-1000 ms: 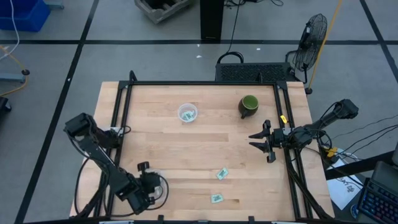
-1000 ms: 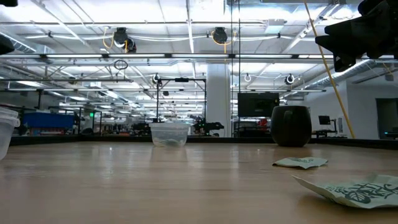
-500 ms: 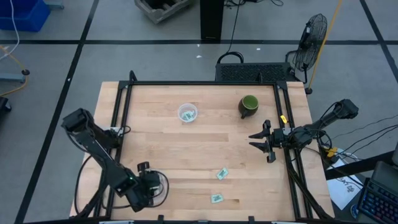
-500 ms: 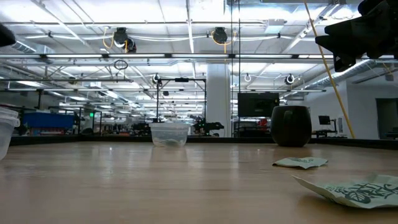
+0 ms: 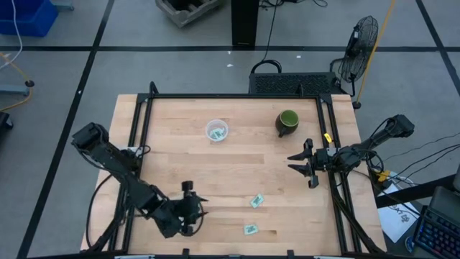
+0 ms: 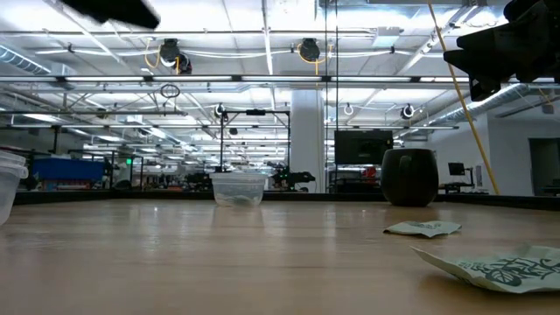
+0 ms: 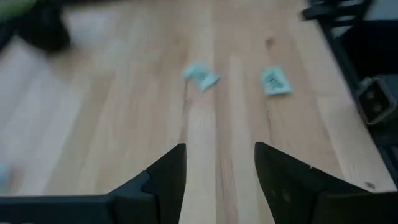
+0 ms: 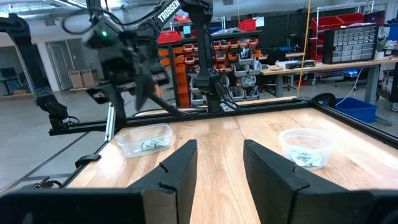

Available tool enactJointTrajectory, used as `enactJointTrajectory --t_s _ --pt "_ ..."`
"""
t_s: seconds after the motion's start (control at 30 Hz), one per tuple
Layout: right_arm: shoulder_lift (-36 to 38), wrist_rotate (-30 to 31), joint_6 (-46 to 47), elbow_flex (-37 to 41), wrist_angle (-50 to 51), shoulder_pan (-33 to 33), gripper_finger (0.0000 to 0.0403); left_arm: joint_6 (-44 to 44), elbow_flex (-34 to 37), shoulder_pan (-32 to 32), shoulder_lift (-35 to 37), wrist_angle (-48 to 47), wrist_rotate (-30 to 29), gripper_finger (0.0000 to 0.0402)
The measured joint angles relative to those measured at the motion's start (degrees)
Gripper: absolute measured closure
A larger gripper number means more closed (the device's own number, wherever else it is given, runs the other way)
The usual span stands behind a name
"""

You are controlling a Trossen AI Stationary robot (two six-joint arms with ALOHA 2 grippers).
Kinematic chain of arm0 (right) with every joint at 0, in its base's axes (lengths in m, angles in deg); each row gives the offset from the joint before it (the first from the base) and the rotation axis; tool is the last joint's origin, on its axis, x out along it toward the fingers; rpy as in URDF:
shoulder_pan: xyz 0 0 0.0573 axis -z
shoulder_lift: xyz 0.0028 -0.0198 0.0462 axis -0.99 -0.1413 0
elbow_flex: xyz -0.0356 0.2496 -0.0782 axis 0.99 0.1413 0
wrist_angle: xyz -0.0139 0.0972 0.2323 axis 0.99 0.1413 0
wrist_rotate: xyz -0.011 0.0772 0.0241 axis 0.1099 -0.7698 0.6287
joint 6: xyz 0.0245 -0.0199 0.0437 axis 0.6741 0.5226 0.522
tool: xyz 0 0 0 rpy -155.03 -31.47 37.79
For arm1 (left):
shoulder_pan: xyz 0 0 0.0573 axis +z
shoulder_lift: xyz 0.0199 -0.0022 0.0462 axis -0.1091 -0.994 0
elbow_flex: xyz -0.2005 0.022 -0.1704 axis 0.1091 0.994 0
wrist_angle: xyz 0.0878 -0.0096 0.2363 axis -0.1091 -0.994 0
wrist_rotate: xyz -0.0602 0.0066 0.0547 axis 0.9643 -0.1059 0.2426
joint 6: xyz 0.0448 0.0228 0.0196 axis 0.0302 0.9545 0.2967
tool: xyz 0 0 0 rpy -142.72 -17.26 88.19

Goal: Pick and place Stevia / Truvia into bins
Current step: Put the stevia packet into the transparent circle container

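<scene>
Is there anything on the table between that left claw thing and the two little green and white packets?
No. In the left wrist view, only bare wooden table lies between the left gripper, fingers open, and the two small green-and-white paper sachets. The high view agrees.

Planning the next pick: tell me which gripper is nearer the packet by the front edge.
Left. The left gripper hovers well to the left of that packet; the right gripper waits farther off, near the mug.

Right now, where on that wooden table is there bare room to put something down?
The broad middle is bare, between the round cup and the two sachets. So is the far left strip beside the black frame. It is crowded near the left end effector, open beside the sachets, and around the green mug and right end effector.
</scene>
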Motion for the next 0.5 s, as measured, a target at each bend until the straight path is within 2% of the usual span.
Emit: enactJointTrajectory --t_s 0.1,0.2,0.5 --pt "0.0 0.0 0.0 0.0 0.0 0.0 0.0280 10.9 0.0 -0.2 0.0 8.1 1.0 0.0206" --pt "0.0 0.0 0.0 0.0 0.0 0.0 0.0280 18.3 -0.1 -0.1 0.0 12.9 4.7 0.0206" --pt "0.0 0.0 0.0 0.0 0.0 0.0 0.0280 21.3 -0.1 3.2 0.0 13.2 9.2 0.0206"
